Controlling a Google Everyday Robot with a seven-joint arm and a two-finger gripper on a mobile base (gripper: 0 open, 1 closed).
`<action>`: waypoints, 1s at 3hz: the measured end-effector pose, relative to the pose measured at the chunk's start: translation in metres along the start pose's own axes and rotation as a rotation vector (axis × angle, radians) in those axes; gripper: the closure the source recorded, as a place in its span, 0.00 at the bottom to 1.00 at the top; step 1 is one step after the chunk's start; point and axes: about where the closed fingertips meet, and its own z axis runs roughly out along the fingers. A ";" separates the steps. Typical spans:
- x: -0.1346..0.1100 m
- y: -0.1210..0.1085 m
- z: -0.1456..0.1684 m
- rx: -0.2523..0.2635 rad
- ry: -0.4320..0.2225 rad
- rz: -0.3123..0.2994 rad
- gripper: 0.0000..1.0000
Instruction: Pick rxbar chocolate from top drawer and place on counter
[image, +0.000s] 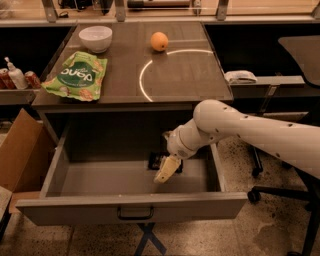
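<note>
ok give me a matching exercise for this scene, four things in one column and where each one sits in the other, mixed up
Things
1. white round bowl
2. round orange fruit
3. green snack bag
4. flat black wrapper bar

Places
A. in the open grey metal top drawer, right by the gripper reaching into it
B. front left of the brown-grey counter
C. back left corner of the counter
D. back of the counter, beside the thin white arc line

Pairs: 1-C, 2-D, 3-B, 4-A
</note>
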 end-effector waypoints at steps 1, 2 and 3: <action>0.004 0.000 0.003 -0.010 -0.010 0.023 0.00; 0.012 0.003 0.009 -0.026 -0.001 0.038 0.00; 0.021 0.006 0.018 -0.040 0.010 0.050 0.00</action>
